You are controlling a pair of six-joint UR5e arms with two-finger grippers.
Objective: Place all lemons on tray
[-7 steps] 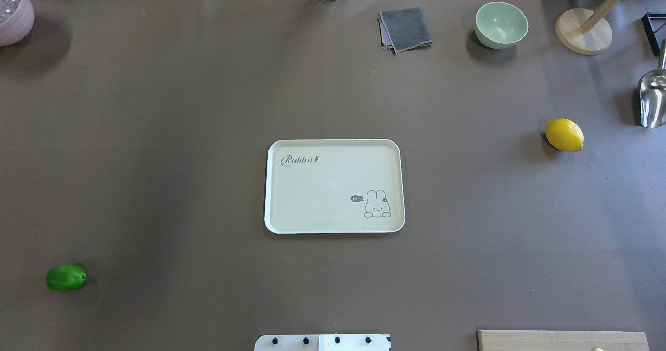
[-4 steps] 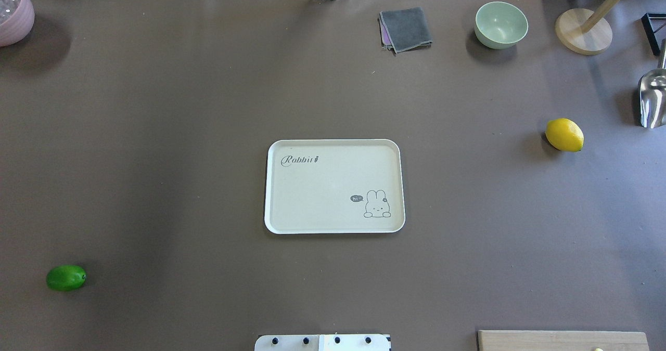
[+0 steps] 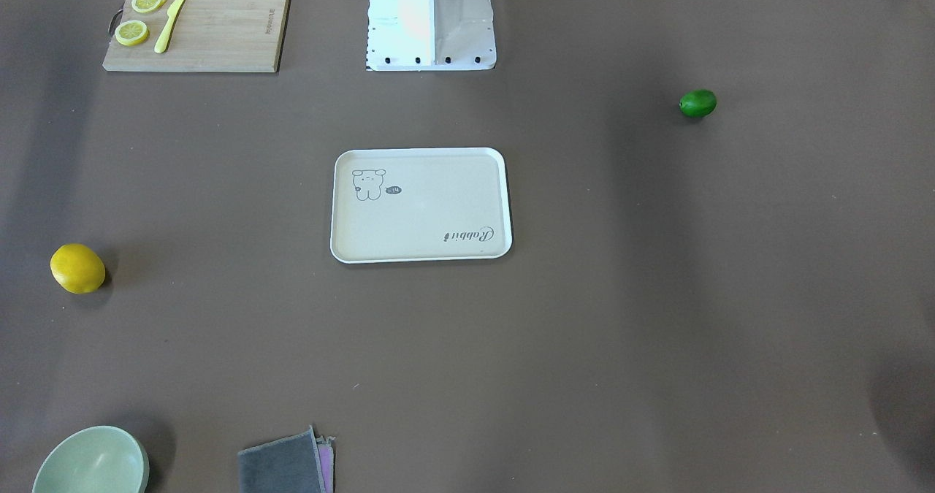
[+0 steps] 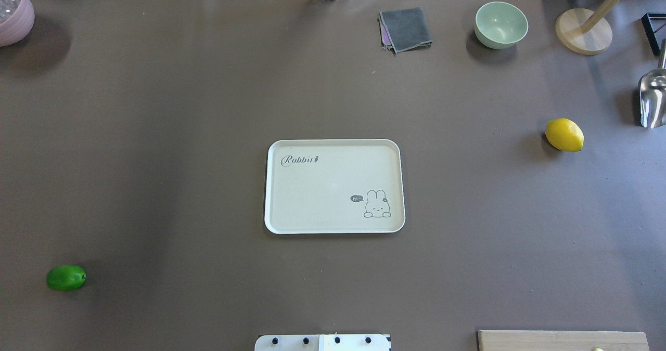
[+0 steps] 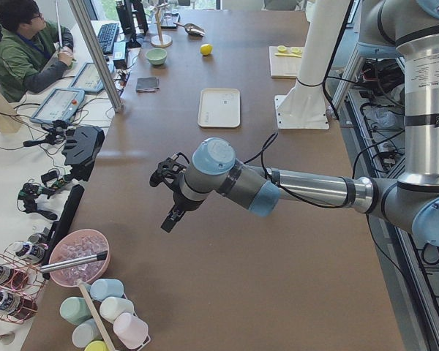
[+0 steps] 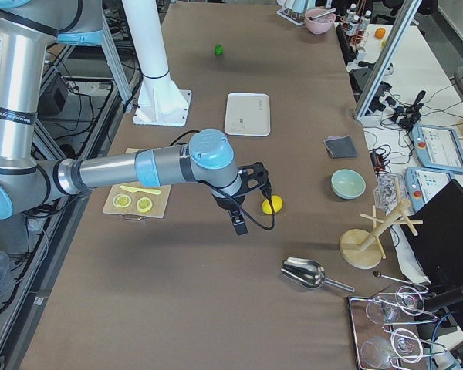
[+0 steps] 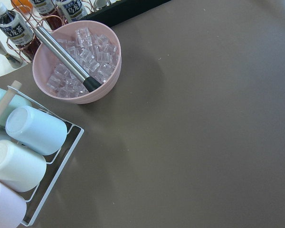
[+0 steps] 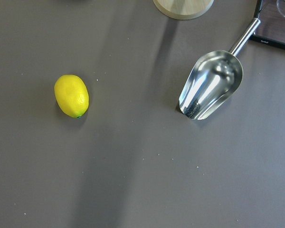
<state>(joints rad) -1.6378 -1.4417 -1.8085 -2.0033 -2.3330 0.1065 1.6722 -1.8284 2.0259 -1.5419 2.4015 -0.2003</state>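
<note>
The cream tray (image 4: 322, 184) with the rabbit drawing lies empty mid-table; it also shows in the front view (image 3: 416, 215). The yellow lemon (image 4: 564, 134) lies on the table far to the tray's right, also in the right wrist view (image 8: 71, 95). The green lemon (image 4: 66, 277) lies near the front left, also in the front view (image 3: 697, 104). My left gripper (image 5: 170, 219) hangs above the table beyond the green lemon's side. My right gripper (image 6: 238, 222) hangs high above the table. Both show only in side views, so I cannot tell whether they are open or shut.
A wooden cutting board (image 3: 197, 29) with lemon slices and a yellow knife lies near the robot base. A green bowl (image 4: 500, 24), a grey cloth (image 4: 406, 28) and a wooden stand (image 4: 583, 31) sit at the far edge. A metal scoop (image 8: 211, 85) lies right; a pink ice bowl (image 7: 76, 61) left.
</note>
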